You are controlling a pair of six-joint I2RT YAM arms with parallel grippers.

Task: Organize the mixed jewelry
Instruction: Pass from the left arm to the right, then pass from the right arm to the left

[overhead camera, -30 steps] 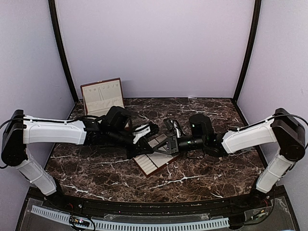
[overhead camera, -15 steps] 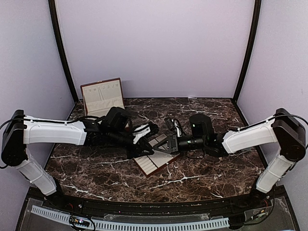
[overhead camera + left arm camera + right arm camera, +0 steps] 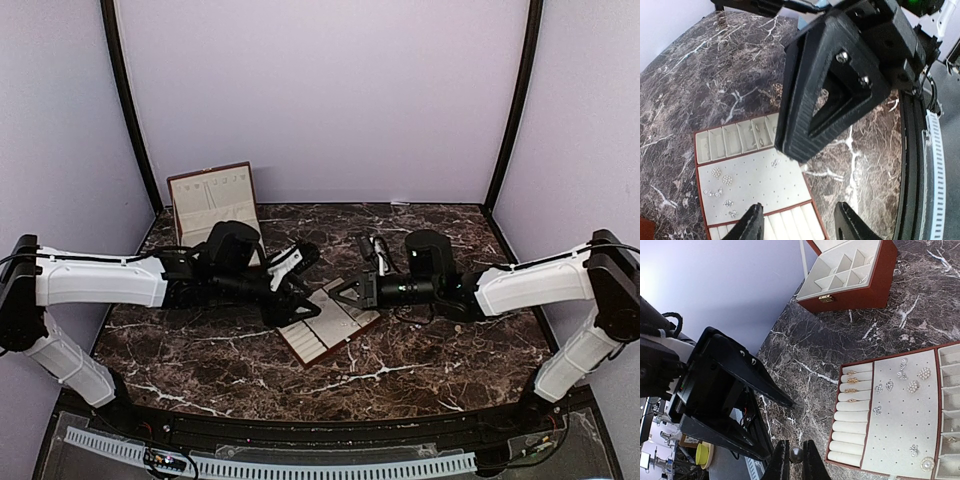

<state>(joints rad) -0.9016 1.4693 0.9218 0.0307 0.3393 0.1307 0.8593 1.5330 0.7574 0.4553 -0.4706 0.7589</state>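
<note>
The cream slotted tray [image 3: 322, 338] lies mid-table. It holds pieces of the mixed jewelry: gold rings [image 3: 852, 380] in the roll slots and sparkly studs [image 3: 912, 386] [image 3: 722, 178] on the dotted panel. My right gripper [image 3: 796, 456] [image 3: 336, 293] hovers over the tray, shut on a small pearl-like stud [image 3: 796, 454]. My left gripper [image 3: 799, 206] [image 3: 303, 284] faces it from the left, open and empty, above the tray's edge. In the left wrist view the right gripper's black body [image 3: 840, 75] fills the upper middle.
A reddish-brown box [image 3: 212, 203] [image 3: 850, 275] with cream compartments stands open at the back left. The two grippers sit close together, tip to tip. Lilac walls enclose the dark marble table [image 3: 420, 355].
My left jaws have opened and that gripper has risen slightly. My right gripper has pulled slightly right, away from it, and stays shut on the pearl-like stud.
</note>
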